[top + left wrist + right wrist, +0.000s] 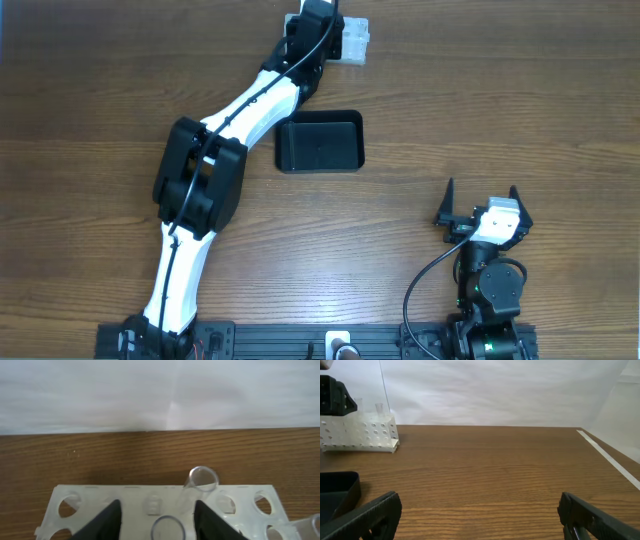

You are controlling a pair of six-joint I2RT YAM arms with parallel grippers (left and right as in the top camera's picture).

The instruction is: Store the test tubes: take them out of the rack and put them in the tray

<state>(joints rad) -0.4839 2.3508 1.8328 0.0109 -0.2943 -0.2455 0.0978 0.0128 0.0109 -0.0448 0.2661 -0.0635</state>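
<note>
The left arm (260,95), stretching far, is hiding most of the rack (356,42). The left tool (158,512) is sitting released around a cut-off test tube (168,529), and the right tool (482,192) is resting released.

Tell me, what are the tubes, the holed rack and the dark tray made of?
The test tube looks like clear glass or plastic: you can see through its wall. The rack seems to be milky white plastic, slightly see-through around its holes. The tray looks like black plastic, smooth with a faint sheen.
</note>
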